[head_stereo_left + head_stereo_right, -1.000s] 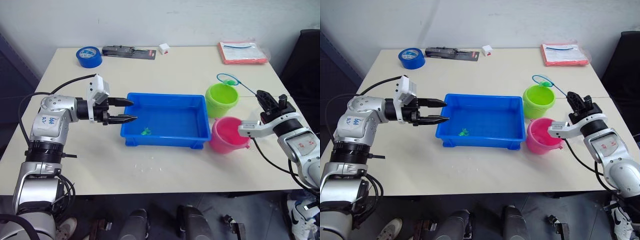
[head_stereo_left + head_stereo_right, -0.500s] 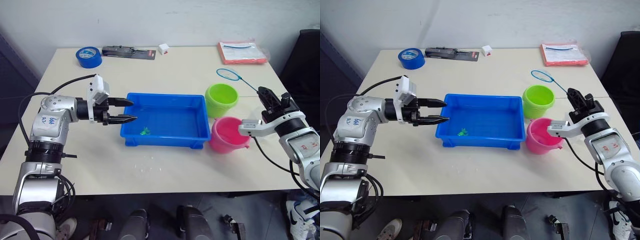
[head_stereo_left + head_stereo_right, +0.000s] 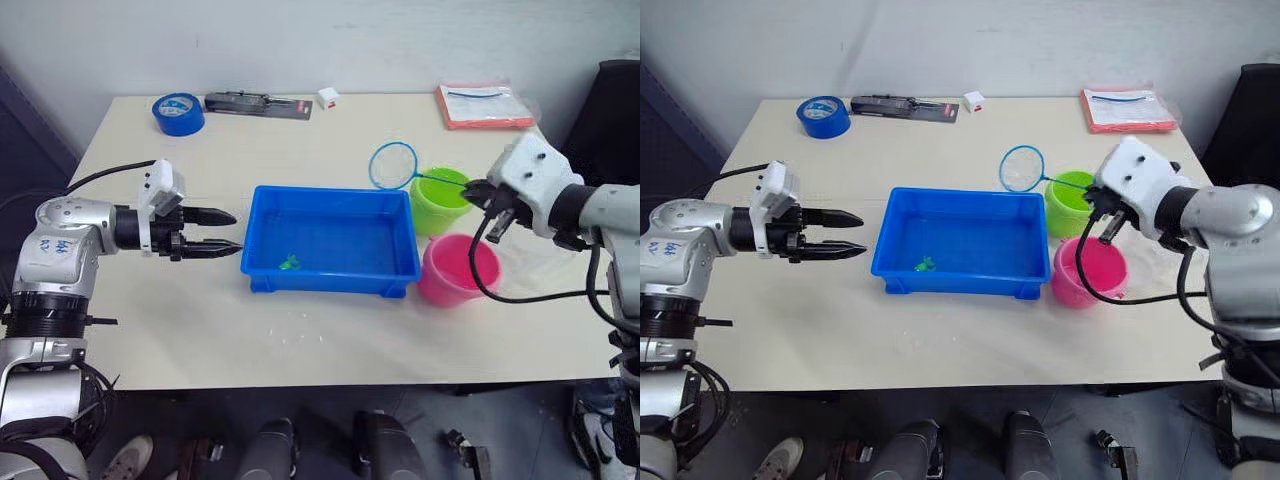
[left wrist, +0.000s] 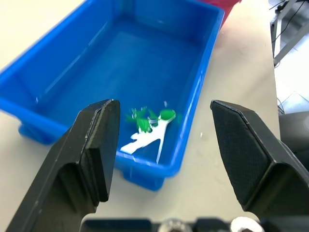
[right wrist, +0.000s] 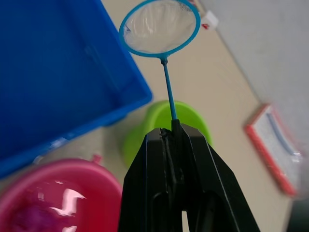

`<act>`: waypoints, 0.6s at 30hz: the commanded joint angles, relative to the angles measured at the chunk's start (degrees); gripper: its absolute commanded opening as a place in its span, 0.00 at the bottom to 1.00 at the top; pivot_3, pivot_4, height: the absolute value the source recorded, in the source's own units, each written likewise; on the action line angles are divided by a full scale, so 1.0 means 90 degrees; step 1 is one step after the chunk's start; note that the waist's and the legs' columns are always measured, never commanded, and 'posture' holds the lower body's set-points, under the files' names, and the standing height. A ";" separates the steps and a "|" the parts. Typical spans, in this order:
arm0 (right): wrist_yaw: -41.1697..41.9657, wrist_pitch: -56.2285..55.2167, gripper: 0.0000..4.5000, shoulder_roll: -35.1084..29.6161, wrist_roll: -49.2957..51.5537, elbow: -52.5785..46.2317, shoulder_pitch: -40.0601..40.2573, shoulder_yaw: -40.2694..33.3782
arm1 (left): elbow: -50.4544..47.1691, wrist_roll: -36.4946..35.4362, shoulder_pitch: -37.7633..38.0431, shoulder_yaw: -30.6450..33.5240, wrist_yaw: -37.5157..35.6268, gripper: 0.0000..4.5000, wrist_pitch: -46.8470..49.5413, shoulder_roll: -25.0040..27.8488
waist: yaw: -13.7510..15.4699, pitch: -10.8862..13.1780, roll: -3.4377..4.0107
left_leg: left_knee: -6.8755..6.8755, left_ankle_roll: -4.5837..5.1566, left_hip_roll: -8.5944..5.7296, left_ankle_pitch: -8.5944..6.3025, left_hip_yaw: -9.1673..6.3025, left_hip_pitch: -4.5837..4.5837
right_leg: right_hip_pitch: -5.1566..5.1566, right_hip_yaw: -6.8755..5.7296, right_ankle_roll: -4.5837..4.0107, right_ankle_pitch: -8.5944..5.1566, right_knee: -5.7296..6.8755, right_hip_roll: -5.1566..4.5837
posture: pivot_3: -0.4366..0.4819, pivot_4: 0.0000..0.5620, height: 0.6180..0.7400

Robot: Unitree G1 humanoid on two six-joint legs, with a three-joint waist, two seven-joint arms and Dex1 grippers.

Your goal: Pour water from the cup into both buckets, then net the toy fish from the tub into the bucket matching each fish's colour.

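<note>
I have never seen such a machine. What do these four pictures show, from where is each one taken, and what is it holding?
It is a humanoid robot with two arms. Two pictures come from its head camera, looking down at a table; two come from cameras on its wrists. On the table stand a shallow blue plastic tub with small green toy fish, a lime green plastic bucket and a pink plastic bucket. The right end effector is shut on the thin handle of a small blue-rimmed hoop net. The left end effector is open and holds nothing.

Left gripper (image 3: 232,231) at 9 o'clock, arm level, fingers parted, right gripper (image 3: 470,186) at 3 o'clock, raised, fingers clamped together
</note>
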 commanded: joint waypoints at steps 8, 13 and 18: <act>0.0278 0.1479 0.18 -0.0029 0.0645 0.0334 -0.1069 0.1795 | -0.1404 -0.0496 0.1392 0.0747 0.0111 0.73 0.0773 0.0821 | 0.0001 0.0000 0.0000 | -0.0003 -0.0003 -0.0004 -0.0002 0.0002 -0.0002 | -0.0009 0.0040 -0.0001 0.0000 0.0000 -0.0013 | 0.48 0.27 0.98; 0.0044 0.1543 0.18 0.0258 0.0589 0.0728 -0.1383 0.2268 | -0.1781 -0.0686 0.1747 0.0961 0.0233 0.73 0.1007 0.0923 | 0.0008 0.0000 0.0000 | -0.0001 -0.0003 -0.0006 -0.0002 -0.0006 -0.0007 | -0.0009 0.0038 -0.0001 0.0000 0.0000 -0.0015 | 0.48 0.27 0.98; -0.0116 0.1235 0.18 0.0502 0.0366 0.1131 -0.1583 0.2816 | -0.2009 -0.0818 0.1951 0.1106 0.0397 0.73 0.1118 0.0916 | -0.0012 0.0000 0.0000 | -0.0003 -0.0003 -0.0007 -0.0002 -0.0003 -0.0007 | -0.0013 0.0037 -0.0001 0.0000 0.0000 -0.0015 | 0.48 0.27 0.98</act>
